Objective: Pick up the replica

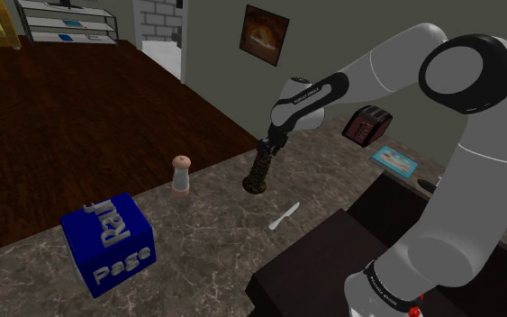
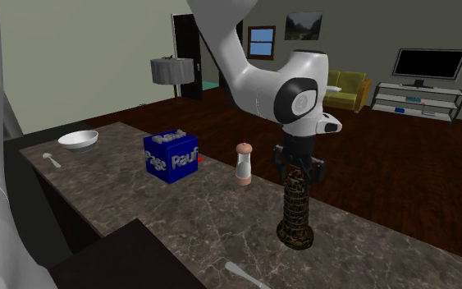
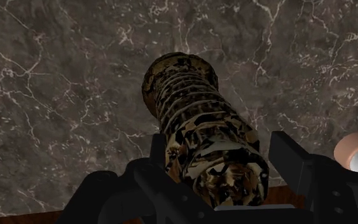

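Where the counter (image 1: pixel 215 236) meets the dark stand (image 1: pixel 332 261), a white knife (image 1: pixel 285 216) lies flat close to that edge. Just past it, about midway across the counter's width, the black hand (image 1: pixel 268 149) is open around the upper end of the replica (image 1: pixel 260 173), a ringed tower mottled brown and black. In the wrist view its 2 fingers (image 3: pixel 289 159) stand open on either side of the tower, and the tower's base points at the marbled stone. The replica looks slightly tilted in the shoulder view, and I cannot tell whether its base touches the counter. Beyond it, near the counter's edge on the floor side, a pale mill (image 1: pixel 181 176) with a brown cap stands upright, apart from the replica. Farther along that same edge sits a blue box (image 1: pixel 109 243) with white lettering. At the counter's far end in the second exterior view, a white bowl (image 2: pixel 78 139) rests near the corner with a white spoon (image 2: pixel 51 159) beside it. Behind everything lies a dark wooden floor (image 1: pixel 80 117).
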You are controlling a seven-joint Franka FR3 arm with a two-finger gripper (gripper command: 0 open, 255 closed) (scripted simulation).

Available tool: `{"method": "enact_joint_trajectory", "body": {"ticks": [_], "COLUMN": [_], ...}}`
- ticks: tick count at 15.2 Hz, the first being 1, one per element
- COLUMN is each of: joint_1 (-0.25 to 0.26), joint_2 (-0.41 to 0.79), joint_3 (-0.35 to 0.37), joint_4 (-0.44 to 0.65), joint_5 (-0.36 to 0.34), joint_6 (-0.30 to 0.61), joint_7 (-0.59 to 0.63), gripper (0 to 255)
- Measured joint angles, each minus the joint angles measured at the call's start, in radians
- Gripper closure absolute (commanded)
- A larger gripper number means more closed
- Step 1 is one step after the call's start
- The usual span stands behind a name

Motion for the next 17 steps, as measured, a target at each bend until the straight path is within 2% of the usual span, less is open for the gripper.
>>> {"method": "enact_joint_trajectory", "body": {"ticks": [17], "joint_1": [0.006], "joint_2": [-0.134], "joint_3": [-0.010], "joint_4": [0.040], "joint_5": [-0.027], "joint_6": [-0.177], "joint_7": [0.020], "gripper": [255]}}
